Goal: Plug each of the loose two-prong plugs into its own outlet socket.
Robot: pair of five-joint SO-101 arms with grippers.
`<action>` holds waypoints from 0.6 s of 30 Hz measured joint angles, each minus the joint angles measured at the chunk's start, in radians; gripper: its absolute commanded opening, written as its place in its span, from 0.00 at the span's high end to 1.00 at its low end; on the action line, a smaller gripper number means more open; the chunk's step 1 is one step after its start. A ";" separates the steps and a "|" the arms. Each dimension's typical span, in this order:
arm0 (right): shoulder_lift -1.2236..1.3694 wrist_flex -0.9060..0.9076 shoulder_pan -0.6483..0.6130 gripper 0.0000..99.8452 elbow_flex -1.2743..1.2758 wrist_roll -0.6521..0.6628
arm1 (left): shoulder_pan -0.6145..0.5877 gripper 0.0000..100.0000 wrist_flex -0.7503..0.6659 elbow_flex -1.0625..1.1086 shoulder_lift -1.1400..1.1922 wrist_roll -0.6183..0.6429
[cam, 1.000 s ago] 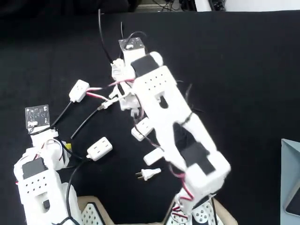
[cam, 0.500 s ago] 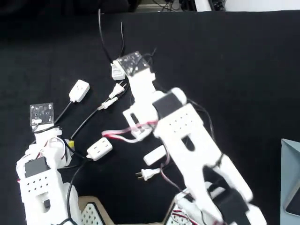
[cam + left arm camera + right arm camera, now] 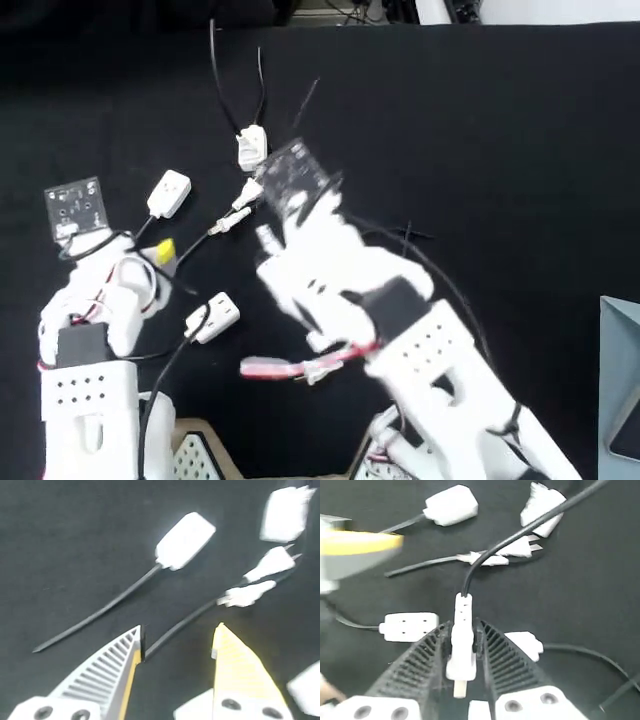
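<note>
Plugs and sockets are lying scattered across the black tabletop [image 3: 500, 150], and one two-prong plug [image 3: 461, 645] is sitting clamped in the right pincer [image 3: 462, 625], whose fingers are closing tightly on its white body while its black cord [image 3: 570, 502] is trailing away over the other pieces. Which way its prongs are facing is not coming through clearly. A socket block [image 3: 410, 626] is lying just beside one finger, and it is looking like the natural target, so the step in hand is probably carrying the held plug over to it. The left pincer [image 3: 179, 627] is hanging wide open, gripping nothing, with a corded socket [image 3: 185, 540] and a loose plug [image 3: 272, 562] lying on the tabletop ahead of it, apart from each other. Doing this step well is calling for squaring the prongs to the slots before pushing, since a tilted approach is likely to jam. The socket block is resting free, so it is likely to slide under a push; bracing it with the open left pincer would be helping. The trailing cord is also worth watching, as it is crossing near the loose plug and could be dragging it along.
</note>
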 measured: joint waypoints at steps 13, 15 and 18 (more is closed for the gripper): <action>-0.178 -0.075 -0.149 0.99 0.184 0.000 | 0.284 0.76 0.000 -0.057 0.000 0.129; -0.178 -0.075 -0.150 0.99 0.196 0.000 | 0.315 0.76 0.000 -0.057 0.000 0.129; -0.178 -0.075 -0.150 0.99 0.198 0.000 | 0.350 0.76 0.000 -0.057 0.000 0.129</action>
